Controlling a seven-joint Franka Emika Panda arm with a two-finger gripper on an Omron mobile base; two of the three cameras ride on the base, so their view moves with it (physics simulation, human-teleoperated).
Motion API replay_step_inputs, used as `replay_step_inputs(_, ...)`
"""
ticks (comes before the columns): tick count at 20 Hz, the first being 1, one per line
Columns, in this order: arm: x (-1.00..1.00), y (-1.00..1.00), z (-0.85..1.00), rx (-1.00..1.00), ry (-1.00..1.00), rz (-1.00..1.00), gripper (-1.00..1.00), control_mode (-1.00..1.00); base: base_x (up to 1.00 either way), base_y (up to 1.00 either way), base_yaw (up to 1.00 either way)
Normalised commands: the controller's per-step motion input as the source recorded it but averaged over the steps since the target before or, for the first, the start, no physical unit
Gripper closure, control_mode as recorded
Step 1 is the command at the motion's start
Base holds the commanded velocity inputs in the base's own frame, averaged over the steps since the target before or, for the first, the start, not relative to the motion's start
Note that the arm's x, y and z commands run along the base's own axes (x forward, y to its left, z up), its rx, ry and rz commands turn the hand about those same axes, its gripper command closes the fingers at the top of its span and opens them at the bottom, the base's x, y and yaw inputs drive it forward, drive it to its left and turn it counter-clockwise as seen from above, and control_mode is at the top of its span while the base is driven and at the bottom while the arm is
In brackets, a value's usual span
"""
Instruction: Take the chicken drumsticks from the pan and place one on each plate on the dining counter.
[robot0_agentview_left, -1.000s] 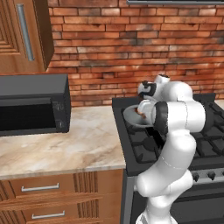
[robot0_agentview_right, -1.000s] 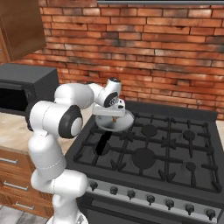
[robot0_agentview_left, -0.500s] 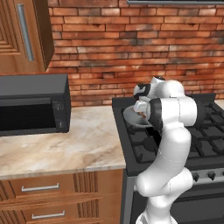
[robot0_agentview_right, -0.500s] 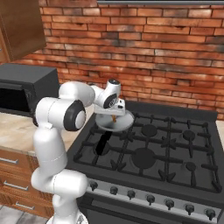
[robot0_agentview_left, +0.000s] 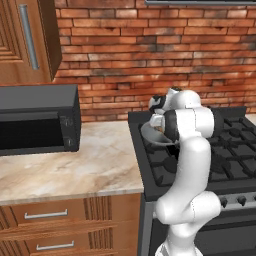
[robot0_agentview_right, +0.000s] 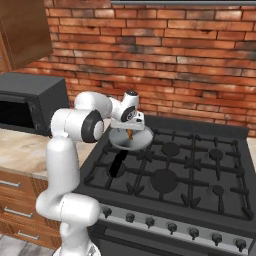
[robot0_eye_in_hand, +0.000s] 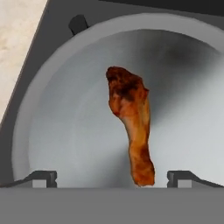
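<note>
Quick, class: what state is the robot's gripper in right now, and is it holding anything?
Gripper: open, holding nothing; its fingertips stand wide apart over the pan, either side of a chicken drumstick.

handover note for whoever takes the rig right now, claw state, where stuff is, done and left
Claw: open, empty, poised right over the pan on the stove, fingertips either side of the drumstick's thin end.
Drumstick: one lies in the pan, not gripped. A second cannot be made out.
Done: approach to the pan.
Left: close on the drumstick, lift it, carry it to a plate on the dining counter, then do the same for the other.
</note>
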Motion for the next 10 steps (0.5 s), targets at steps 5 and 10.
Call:
replay_step_inputs(5, 0.25, 0.0, -0.48, -0.05, -0.01, -0.02, -1.0, -1.0, 0.0, 0.0, 0.0)
replay_step_inputs(10, 0.3, 0.0, -0.42, -0.04, -0.01, -0.03, -1.0, -1.0, 0.0, 0.0, 0.0)
